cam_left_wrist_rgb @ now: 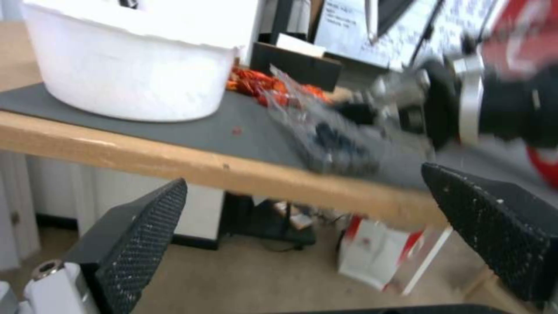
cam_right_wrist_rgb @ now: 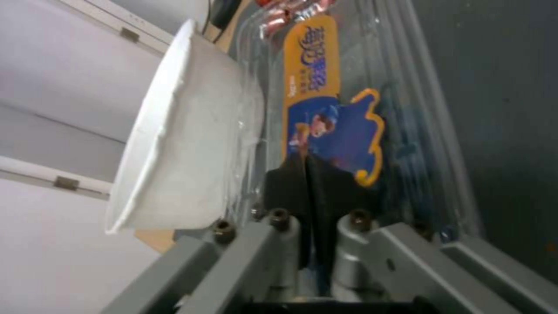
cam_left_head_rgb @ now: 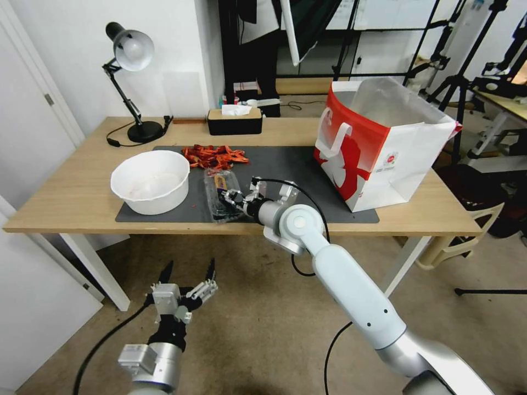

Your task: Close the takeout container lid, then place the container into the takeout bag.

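The takeout container, a small clear clamshell with dark berries inside, lies on the grey mat between the bowl and the bag. Its lid, with an orange and blue label, faces up. My right gripper is shut, with its black fingertips together against the lid near the label's end. Whether the lid is pressed fully closed I cannot tell. The red and white takeout bag stands open at the table's right end. My left gripper is open in front of the table's front edge. In the left wrist view the container shows blurred on the mat.
A big white bowl sits just left of the container. Red strips lie behind it on the mat. A black tissue box and a desk lamp stand at the back. The table's front edge is ahead of the left gripper.
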Available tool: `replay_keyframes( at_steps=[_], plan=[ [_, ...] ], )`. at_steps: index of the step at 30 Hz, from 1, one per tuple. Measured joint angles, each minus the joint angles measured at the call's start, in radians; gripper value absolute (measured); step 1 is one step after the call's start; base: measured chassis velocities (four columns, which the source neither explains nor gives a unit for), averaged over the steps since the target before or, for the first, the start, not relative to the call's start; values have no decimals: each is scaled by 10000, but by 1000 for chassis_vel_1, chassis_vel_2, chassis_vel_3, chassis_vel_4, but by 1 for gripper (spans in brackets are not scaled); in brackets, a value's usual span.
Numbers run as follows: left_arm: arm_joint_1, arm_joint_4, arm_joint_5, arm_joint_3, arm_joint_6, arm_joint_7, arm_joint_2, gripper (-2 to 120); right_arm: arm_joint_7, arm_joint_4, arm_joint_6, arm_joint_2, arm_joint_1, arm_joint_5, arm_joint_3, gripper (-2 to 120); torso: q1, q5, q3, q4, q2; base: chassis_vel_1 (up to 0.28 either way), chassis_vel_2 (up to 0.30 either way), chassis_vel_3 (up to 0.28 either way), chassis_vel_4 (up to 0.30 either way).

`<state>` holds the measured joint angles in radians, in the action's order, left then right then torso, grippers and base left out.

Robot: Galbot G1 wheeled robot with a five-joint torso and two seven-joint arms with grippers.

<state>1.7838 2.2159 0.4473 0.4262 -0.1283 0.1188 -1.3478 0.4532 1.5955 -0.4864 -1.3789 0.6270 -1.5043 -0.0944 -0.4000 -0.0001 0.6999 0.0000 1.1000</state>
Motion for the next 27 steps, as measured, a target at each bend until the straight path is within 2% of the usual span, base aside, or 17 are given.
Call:
replay_keyframes(
  at_steps=[3,4,7,8,10,11,13,15,18,19,23,27],
  plan=[
    [-290,711,1719,-8,538,934,286,100,113,46,-252,88,-21,-8,-19,0,0,1,0,0,0,0,0,0,0],
    [-290,711,1719,-8,538,934,286,100,113,46,-252,88,-21,-8,-19,0,0,1,0,0,0,0,0,0,0],
    [-716,1217,3442,29,967,1538,546,100,220,64,-396,151,-78,3,-54,0,0,0,1,0,0,0,0,0,0],
    [-716,1217,3442,29,967,1538,546,100,220,64,-396,151,-78,3,-54,0,0,0,1,0,0,0,0,0,0],
    [-1019,1433,4603,100,1267,1755,806,100,314,83,-478,205,-140,-1,-84,0,0,1,1,0,0,0,0,0,0],
    [-1019,1433,4603,100,1267,1755,806,100,314,83,-478,205,-140,-1,-84,0,0,1,1,0,0,0,0,0,0],
    [-1351,1522,5504,136,1443,1858,1078,100,344,96,-530,289,-188,-11,-118,0,0,0,0,0,0,0,0,0,0],
    [-1557,1524,5907,148,1518,1907,1214,100,354,103,-547,322,-206,-34,-123,0,0,0,1,1,0,0,0,0,0],
    [-2291,1441,7398,205,1901,2032,1644,100,425,125,-580,410,-252,-149,-123,0,0,0,1,0,0,0,0,0,0],
    [-2291,1441,7398,205,1901,2032,1644,100,425,125,-580,410,-252,-149,-123,0,0,0,1,0,0,0,0,0,0],
    [-3249,1013,8555,200,2370,2123,2244,100,448,174,-601,553,-282,-266,-112,0,0,1,1,-2,0,0,0,0,0],
    [-3700,609,8880,142,2526,2188,2575,100,474,192,-620,575,-295,-324,-79,0,0,0,1,-1,0,0,0,0,0]
  ],
)
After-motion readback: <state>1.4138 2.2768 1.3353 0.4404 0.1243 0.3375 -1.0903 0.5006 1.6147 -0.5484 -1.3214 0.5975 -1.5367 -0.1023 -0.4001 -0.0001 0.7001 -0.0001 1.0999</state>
